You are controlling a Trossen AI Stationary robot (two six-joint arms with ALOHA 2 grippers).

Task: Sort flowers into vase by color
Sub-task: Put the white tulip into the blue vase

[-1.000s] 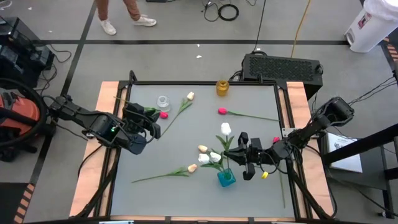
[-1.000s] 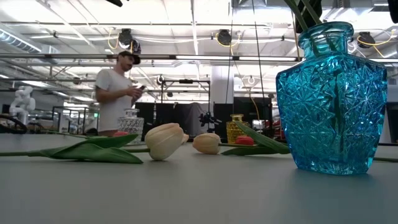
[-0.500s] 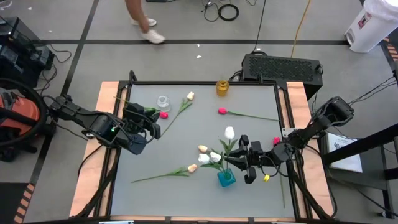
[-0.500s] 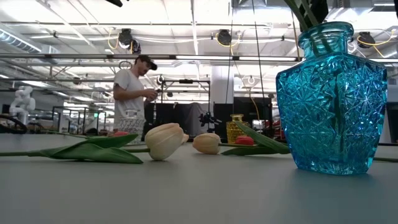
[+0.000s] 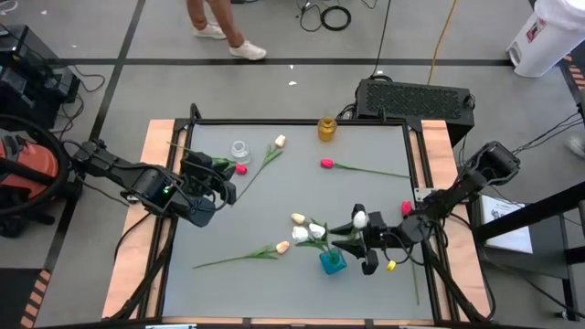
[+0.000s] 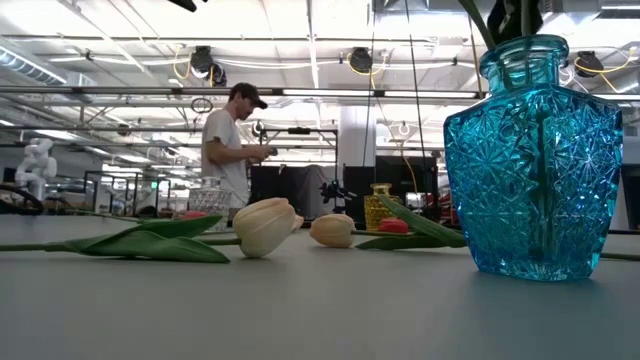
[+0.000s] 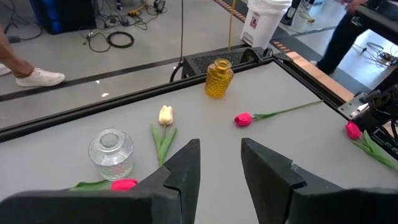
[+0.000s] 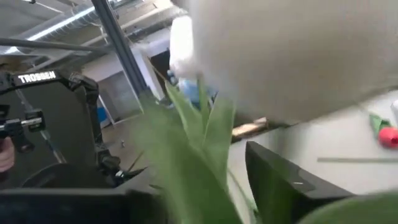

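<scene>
The right gripper (image 5: 364, 249) hangs just beside the blue glass vase (image 5: 332, 260) at the near middle of the table (image 5: 274, 196); a second ago it pinched a white tulip (image 5: 360, 219) upright above the vase, and now its fingers have spread apart and the white head has tipped over toward the arm, lying against the gripper's top; the stem appears to run down into the vase mouth, which the low view bears out, with green stems standing in the blue neck (image 6: 520, 40); so the release looks made, and this flower counts as placed, though it leans hard and may want a nudge.

Two more pale heads (image 5: 315, 230) already sit at the vase's rim; a cream tulip (image 5: 282, 247) lies on the table to the vase's left, another cream one (image 5: 280, 141) rests near the clear vase (image 5: 239, 148), a red tulip (image 5: 326, 164) lies toward the far right, one more (image 5: 241, 169) just beside the clear vase and one (image 5: 406, 207) at the right edge; the yellow vase (image 5: 326, 128) stands empty at the far rim.

The left gripper (image 5: 225, 183) waits at the left side near the clear vase, its fingers (image 7: 186, 168) parted and holding nothing.

A person (image 6: 235, 145) walks in the room beyond.

The reds and creams remain unsorted.
</scene>
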